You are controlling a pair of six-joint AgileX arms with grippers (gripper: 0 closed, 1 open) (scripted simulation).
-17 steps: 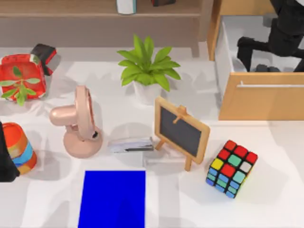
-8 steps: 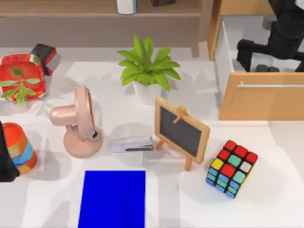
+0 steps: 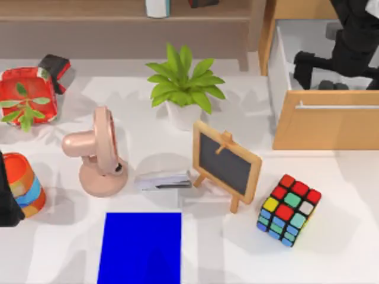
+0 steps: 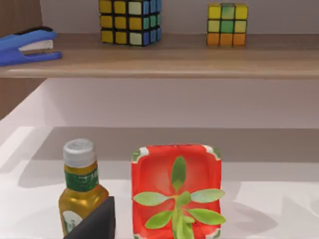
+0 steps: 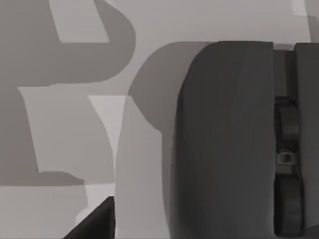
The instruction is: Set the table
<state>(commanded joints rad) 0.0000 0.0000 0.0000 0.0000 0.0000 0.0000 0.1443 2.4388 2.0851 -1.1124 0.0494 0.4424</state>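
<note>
1. Desk (image 3: 331,248): very large flat white top with pale grey patches, spanning the whole top view and carrying every item below.
2. Wooden shelf (image 3: 118,18): runs along the far edge of the desk; in the left wrist view it bears two colour cubes (image 4: 130,21) and a blue stapler (image 4: 27,45).
3. Light-wood drawer cabinet (image 3: 325,121): far right; drawer open with a white interior. The right arm reaches into it; a dark object (image 5: 224,139), probably a computer mouse, lies inside against the white floor. Right claw (image 3: 320,62): whether wide or narrow, cannot tell.
4. Blue mat (image 3: 142,247): rectangular, flat at the near edge, left of centre.
5. Potted plant (image 3: 185,83): green leaves, white pot, centre rear.
6. Small chalkboard (image 3: 226,163): wood-framed easel, centre, just right of a small grey item (image 3: 163,180) lying flat.
7. Pink desk fan (image 3: 98,154): upright, left of centre.
8. Red square planter (image 3: 26,94): far left, holding a green sprig; beside it a bottle of yellow liquid (image 4: 79,186).
9. Colour cube (image 3: 288,210): tilted, near right.
10. Striped orange cup (image 3: 23,183): left edge, beside the parked left arm (image 3: 7,201), claw state cannot be told.
</note>
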